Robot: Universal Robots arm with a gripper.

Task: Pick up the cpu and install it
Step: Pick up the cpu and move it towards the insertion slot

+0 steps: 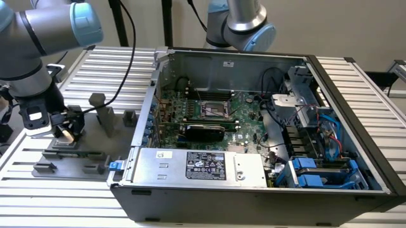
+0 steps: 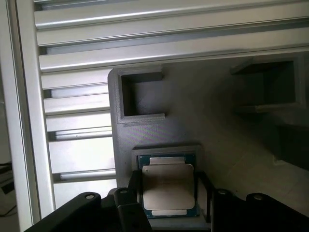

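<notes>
Clamped with the gripper (image 2: 170,203) on the chip (image 2: 168,186), one finger pressed to each of two opposite edges. Lying flat right between the fingertips, seated in a square recess of the grey holder (image 2: 207,106) just beneath. Well off to one side, an open computer case (image 1: 190,197).

The cpu (image 2: 168,191) lies flat in a recess of the grey fixture (image 2: 203,116); the gripper (image 2: 170,199) is positioned around it; the slatted table (image 2: 77,121) borders the fixture.
</notes>
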